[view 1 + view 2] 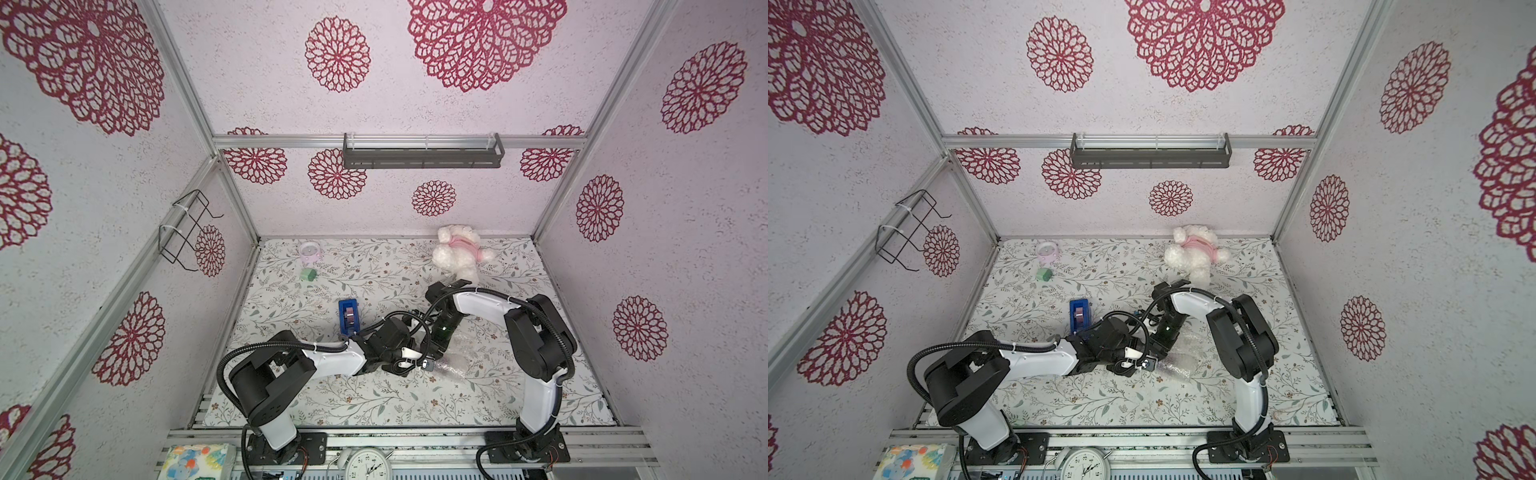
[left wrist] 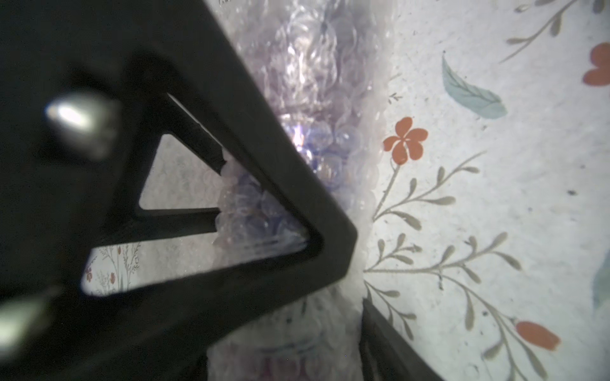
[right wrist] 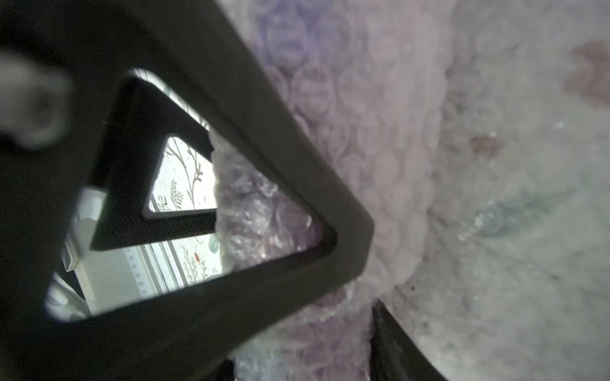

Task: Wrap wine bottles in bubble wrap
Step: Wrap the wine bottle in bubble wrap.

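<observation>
Rolling nearly done: bubble wrap [image 1: 455, 360] shrouds the bottle [image 2: 313, 148]; left gripper [image 2: 359, 270] and right gripper [image 3: 373, 280] straddle it, though you cannot tell whether the jaws clamp. Next, you likely fasten the roll.

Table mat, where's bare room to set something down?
Free: mat between bubble wrap and front rail; back stretch between green block and plush toy. Crowded: centre, where left pincer and right pincer meet at it beside the tape dispenser.
</observation>
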Tool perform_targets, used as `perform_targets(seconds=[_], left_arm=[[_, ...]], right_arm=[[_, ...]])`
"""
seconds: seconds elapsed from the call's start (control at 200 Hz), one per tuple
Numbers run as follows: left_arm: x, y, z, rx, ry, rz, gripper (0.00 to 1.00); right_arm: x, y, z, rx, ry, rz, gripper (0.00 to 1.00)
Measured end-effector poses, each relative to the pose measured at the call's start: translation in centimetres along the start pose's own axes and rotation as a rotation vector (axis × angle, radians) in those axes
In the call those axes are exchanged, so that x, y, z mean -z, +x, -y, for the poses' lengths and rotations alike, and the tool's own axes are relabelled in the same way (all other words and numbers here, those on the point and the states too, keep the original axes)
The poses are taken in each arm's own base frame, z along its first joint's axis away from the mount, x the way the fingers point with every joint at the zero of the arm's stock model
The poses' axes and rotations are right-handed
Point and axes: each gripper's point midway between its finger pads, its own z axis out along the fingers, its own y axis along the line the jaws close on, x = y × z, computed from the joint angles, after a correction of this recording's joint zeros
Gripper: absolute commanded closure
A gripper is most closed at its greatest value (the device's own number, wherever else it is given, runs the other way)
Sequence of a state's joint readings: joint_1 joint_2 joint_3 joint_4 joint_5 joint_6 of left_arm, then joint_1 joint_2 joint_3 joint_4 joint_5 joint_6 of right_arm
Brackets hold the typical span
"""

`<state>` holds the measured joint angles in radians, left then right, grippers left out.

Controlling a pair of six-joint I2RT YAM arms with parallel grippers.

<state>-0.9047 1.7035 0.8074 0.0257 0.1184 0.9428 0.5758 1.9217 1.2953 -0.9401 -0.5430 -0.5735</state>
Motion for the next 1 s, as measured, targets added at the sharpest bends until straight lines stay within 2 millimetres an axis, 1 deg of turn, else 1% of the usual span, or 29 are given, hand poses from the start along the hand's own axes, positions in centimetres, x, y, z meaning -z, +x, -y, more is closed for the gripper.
perform_targets(seconds=[0.12,0.23,0.35,0.45,0.54,0.64,0.681,0.791,0.831,0.901,0.996], left_arm=[[-0.1,-0.2,0.0,0.008,0.019,-0.010,0.49],[-0.2,-0.3,-0.1,0.019,0.038,-0.017,0.55],[-0.3,-0.5,0.0,0.041,0.065,-0.027,0.57],[-0.3,-0.8,0.2,0.080,0.105,-0.032,0.53],[-0.3,-1.1,0.4,0.119,0.154,-0.038,0.52],[-0.3,-1.5,0.7,0.164,0.214,-0.052,0.51],[-0.4,-1.6,0.7,0.180,0.234,-0.061,0.51],[-0.4,-1.9,1.0,0.232,0.292,-0.081,0.51],[-0.4,-2.0,1.1,0.256,0.316,-0.090,0.51],[-0.6,-2.2,1.2,0.305,0.366,-0.107,0.51],[-0.9,-2.4,1.0,0.407,0.441,-0.126,0.51]], right_arm=[[1.0,-0.5,0.4,0.006,0.048,0.029,0.31],[2.1,-1.2,0.7,0.023,0.090,0.080,0.28],[3.5,-1.4,1.0,0.027,0.136,0.132,0.27],[5.1,-1.0,1.8,0.016,0.210,0.183,0.28],[7.1,-0.2,2.8,-0.020,0.306,0.241,0.28],[9.8,1.1,3.9,-0.083,0.440,0.334,0.27],[11.1,1.8,4.3,-0.117,0.503,0.383,0.26],[13.4,4.7,5.1,-0.209,0.650,0.489,0.25],[13.9,5.8,5.0,-0.233,0.695,0.520,0.26],[14.4,7.1,4.3,-0.241,0.753,0.569,0.27],[15.4,7.9,2.8,-0.209,0.807,0.644,0.28]])
